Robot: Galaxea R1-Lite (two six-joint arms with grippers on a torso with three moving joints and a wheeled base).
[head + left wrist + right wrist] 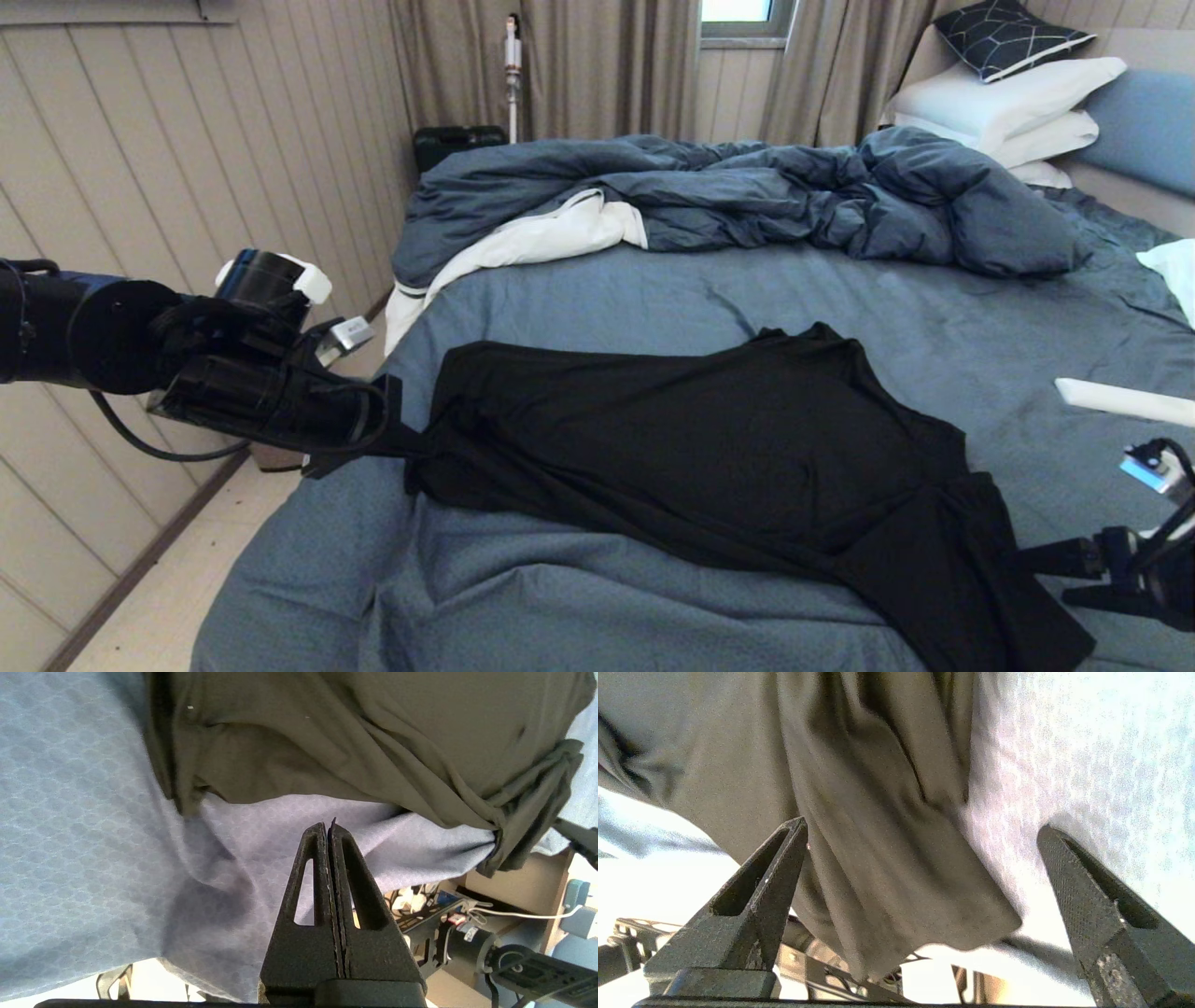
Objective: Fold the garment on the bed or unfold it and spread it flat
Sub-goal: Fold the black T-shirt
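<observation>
The garment (709, 439), a black T-shirt with its plain side up, lies stretched crosswise on the near part of the bed (653, 289), creased and bunched at its right end. My left gripper (408, 439) is shut at the garment's left edge. In the left wrist view this gripper (328, 825) has its jaws pressed together over the blue sheet, with the garment (373, 732) lying just past the tips and nothing visibly held. My right gripper (1046, 574) is open at the garment's right end. In the right wrist view a hanging corner of the garment (878, 812) sits between that gripper's (922, 828) spread fingers.
A rumpled dark blue duvet (747, 187) covers the far half of the bed. White pillows (1008, 112) and a dark patterned cushion (1008, 33) are stacked at the far right. A panelled wall (140, 140) and floor strip (168, 597) run along the left. A white object (1120, 399) lies at the right edge.
</observation>
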